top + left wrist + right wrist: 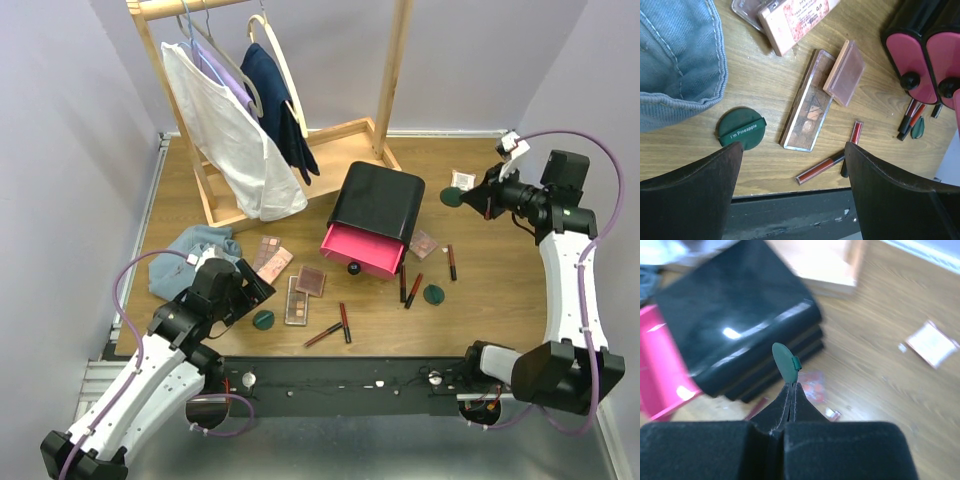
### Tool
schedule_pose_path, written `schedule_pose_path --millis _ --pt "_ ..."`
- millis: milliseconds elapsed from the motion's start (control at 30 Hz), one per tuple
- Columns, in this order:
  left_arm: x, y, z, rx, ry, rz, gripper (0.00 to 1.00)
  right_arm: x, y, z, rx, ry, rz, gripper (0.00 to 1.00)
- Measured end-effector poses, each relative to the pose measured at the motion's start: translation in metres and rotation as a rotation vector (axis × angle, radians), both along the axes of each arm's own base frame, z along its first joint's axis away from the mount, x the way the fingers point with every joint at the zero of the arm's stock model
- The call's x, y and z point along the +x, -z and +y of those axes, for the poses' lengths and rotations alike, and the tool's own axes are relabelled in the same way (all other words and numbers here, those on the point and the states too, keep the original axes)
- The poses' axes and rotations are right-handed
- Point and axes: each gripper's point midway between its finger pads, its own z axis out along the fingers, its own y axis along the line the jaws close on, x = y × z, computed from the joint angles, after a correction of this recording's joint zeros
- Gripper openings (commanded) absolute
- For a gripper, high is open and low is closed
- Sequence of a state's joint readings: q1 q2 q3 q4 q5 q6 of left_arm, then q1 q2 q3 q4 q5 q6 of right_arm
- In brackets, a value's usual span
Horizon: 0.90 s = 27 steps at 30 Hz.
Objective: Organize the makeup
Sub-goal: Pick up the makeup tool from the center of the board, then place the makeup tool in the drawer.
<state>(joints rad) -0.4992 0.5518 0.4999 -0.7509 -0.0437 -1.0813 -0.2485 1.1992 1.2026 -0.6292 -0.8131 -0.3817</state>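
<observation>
Down at the near edge the left claw hangs wide open with nothing in it, over the near compact, a long palette and two lip tubes lying loose on the table. Just past those, more palettes sit scattered beside the blue cloth. Mid-table, the box has one pink drawer pulled out, and I can't make out anything inside it. More tubes and the middle compact lie just in front. Over at the far right, the right claw is clamped tight on the rim of the far compact, held edge-up beside the box, with a blush case close behind. Early days, I'd say: one piece in hand, nothing visibly sorted, nearly everything left to put away.
</observation>
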Motion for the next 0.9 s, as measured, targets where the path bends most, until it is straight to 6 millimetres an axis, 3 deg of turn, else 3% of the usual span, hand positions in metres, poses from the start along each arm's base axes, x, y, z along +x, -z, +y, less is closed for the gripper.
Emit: schedule_pose_path --millis 400,567,700,900 --pt "0.003 -0.009 0.004 -0.022 -0.042 -0.045 0.91 -0.055 -0.036 0.079 0.113 -0.39 -0.118 0.01" --pt "0.001 -0.009 0.005 -0.025 -0.049 -0.046 0.91 -0.08 -0.035 0.129 0.118 -0.583 -0.115 0.01" --pt "0.001 -0.009 0.006 -0.027 -0.053 -0.045 0.91 -0.091 -0.033 0.151 0.117 -0.668 -0.114 0.01" --pt "0.0 -0.009 0.008 -0.026 -0.064 -0.045 0.91 -0.103 -0.012 0.184 0.069 -0.796 -0.088 0.01"
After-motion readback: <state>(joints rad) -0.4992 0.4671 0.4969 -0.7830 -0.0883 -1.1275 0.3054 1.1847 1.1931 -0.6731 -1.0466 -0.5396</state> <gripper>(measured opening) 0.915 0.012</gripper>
